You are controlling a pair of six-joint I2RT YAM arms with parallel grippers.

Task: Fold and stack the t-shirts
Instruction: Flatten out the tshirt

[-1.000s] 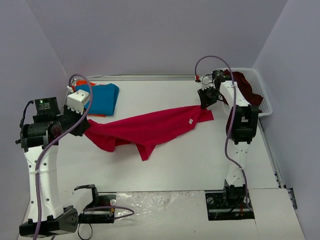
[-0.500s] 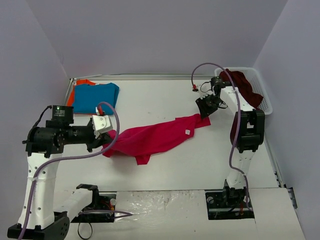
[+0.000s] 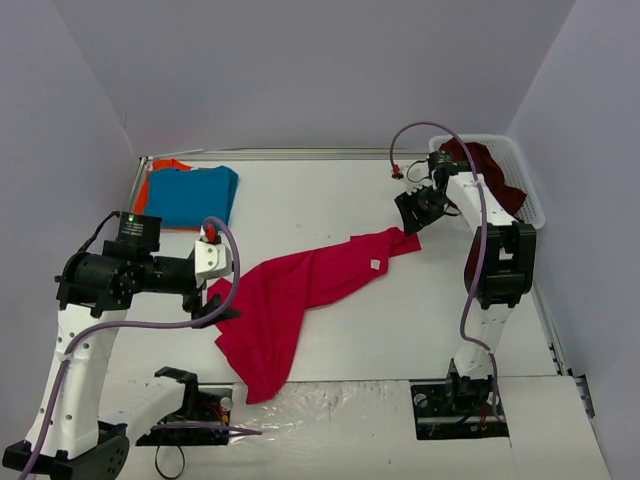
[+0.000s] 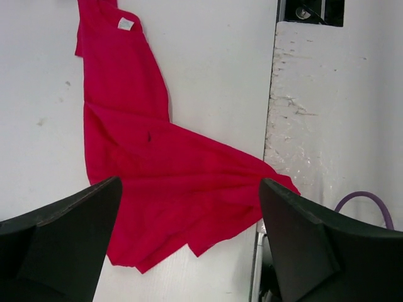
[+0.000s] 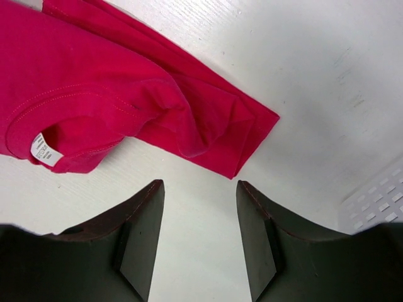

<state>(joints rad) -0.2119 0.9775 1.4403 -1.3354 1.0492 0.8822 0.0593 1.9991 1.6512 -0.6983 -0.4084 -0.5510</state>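
Top external view is showing the crimson-pink t-shirt [image 3: 290,300] lying slack on the worktop [image 3: 340,200], where a second ago it was hanging stretched between the two arms. Now the left gripper [image 4: 189,182] is hovering wide open over the cloth's broad end, gripping nothing. The right gripper [image 5: 198,185] is likewise standing open just above the collar end with its white label [image 5: 39,150].

With both having let go, I am judging the laying-out as done but untidy. The shirt is lying diagonally and bunched, its lower edge spilling onto the rough strip [image 3: 330,400] at the near edge, so it is looking in need of flattening before any fold.

The blue t-shirt [image 3: 195,195] is resting on the orange t-shirt [image 3: 145,195] in the far left corner, and the maroon t-shirt [image 3: 485,165] is sitting in the white basket [image 3: 525,210]. Pale walls [image 3: 300,70] are closing in the matte white surface.
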